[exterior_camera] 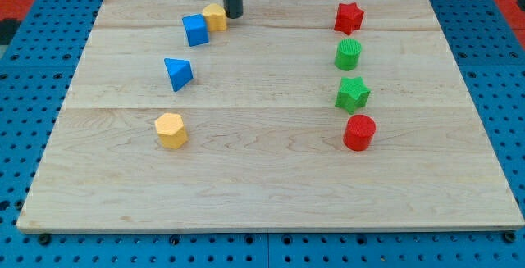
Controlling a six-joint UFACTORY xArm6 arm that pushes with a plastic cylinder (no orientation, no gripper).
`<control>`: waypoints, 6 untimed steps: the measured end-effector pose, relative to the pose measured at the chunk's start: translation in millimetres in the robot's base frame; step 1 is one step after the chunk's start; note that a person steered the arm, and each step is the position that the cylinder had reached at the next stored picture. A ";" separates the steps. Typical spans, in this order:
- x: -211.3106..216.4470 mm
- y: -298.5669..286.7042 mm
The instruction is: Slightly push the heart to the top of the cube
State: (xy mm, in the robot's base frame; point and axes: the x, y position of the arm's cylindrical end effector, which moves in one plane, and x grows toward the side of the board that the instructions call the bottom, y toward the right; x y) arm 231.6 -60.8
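Observation:
The yellow heart [216, 16] lies near the view's top left, touching the upper right corner of the blue cube [195, 30]. My tip [234, 15] stands right beside the heart, on its right side, close to or touching it. The rod rises out of the view's top edge.
On the wooden board [262, 178] a blue triangle block [177, 73] and a yellow hexagon block [171, 129] lie on the left. On the right stand a red star [348, 17], a green cylinder [348, 55], a green star [352, 93] and a red cylinder [358, 132].

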 end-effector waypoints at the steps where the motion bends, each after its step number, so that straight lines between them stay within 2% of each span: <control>1: -3.9 -20.2; 3: 19.5 14.3; 4: 40.7 11.6; 6: 26.1 -12.0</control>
